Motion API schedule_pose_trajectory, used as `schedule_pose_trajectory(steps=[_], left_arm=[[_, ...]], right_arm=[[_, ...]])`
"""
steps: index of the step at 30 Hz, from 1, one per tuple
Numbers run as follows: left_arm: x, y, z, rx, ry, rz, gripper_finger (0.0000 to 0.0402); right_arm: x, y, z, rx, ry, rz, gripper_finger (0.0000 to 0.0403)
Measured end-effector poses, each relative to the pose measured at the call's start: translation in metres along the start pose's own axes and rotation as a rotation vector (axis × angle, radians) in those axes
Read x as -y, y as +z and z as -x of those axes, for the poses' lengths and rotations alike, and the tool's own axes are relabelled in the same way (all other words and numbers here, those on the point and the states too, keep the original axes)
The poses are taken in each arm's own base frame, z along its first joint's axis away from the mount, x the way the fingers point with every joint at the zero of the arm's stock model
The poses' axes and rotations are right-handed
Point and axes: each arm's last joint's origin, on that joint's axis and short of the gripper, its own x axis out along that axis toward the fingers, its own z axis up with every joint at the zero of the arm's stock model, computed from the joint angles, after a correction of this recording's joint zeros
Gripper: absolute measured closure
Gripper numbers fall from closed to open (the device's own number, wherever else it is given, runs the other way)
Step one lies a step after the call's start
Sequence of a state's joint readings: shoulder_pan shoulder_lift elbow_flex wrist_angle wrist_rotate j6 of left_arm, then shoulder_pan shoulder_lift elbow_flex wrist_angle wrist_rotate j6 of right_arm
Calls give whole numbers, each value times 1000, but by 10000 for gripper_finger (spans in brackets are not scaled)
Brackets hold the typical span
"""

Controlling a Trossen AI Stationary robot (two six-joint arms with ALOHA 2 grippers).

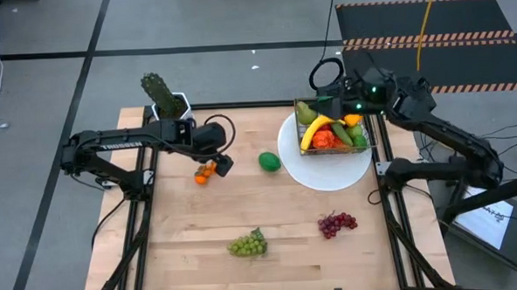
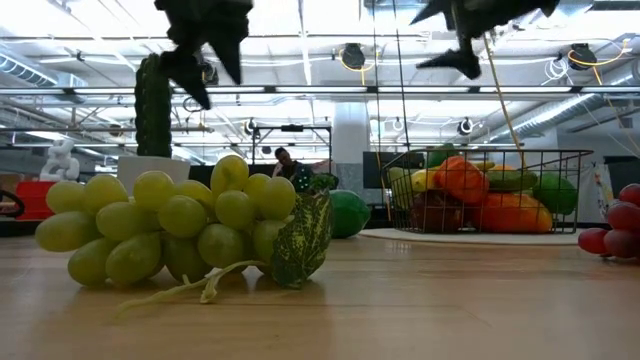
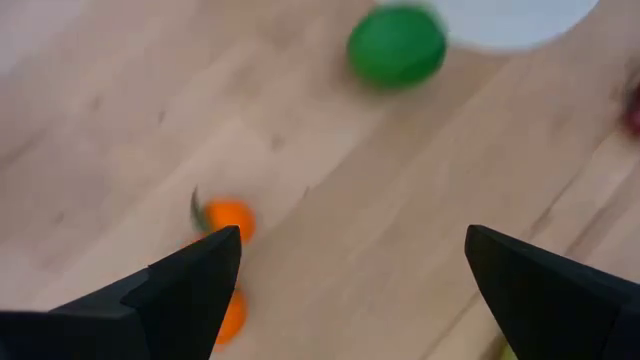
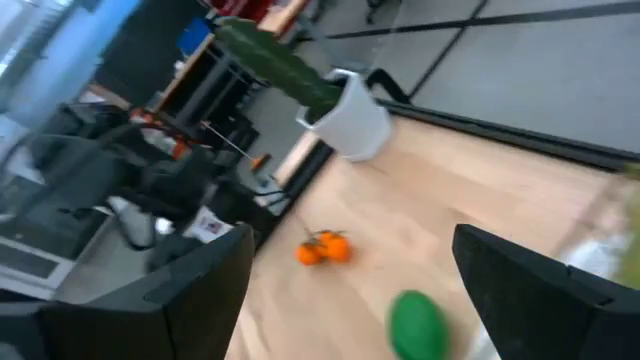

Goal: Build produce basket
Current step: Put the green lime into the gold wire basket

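The wire basket (image 1: 364,146) stands on a white plate (image 1: 325,179) at the table's far right. It holds a banana, a pear, orange and green produce (image 1: 331,133). On the wood lie small oranges (image 1: 205,171), a green lime (image 1: 269,162), green grapes (image 1: 248,243) and purple grapes (image 1: 336,223). My left gripper (image 3: 350,235) hangs open above the table, just right of the oranges (image 3: 228,218), pointing steeply down. My right gripper (image 4: 350,235) is open in the air above the basket's far edge, facing the table's left side. Neither gripper has anything between its fingers.
A potted green cactus (image 1: 163,97) in a white pot stands at the far left corner. In the low view the green grapes (image 2: 185,230) lie close to the near edge and the basket (image 2: 480,190) stands behind them on the right. Bare wood lies in the middle.
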State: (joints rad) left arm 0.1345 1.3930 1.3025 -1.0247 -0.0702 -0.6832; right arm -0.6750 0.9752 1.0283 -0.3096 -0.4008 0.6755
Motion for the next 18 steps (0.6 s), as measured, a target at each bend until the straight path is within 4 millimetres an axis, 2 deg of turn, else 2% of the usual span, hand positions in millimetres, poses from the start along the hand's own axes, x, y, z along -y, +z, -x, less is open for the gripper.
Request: schedule_pose_trajectory(steps=[6, 9, 18], left_arm=[[-7, -13, 1, -140, 61, -12, 19], [-2, -18, -1, -148, 52, -38, 19], [23, -51, -24, -133, -9, -58, 19]], right_arm=[[-40, -25, -22, 30, 57, 31, 83], [-54, -41, -34, 9, 63, 41, 85], [-77, -85, -73, -83, 13, 88, 85]])
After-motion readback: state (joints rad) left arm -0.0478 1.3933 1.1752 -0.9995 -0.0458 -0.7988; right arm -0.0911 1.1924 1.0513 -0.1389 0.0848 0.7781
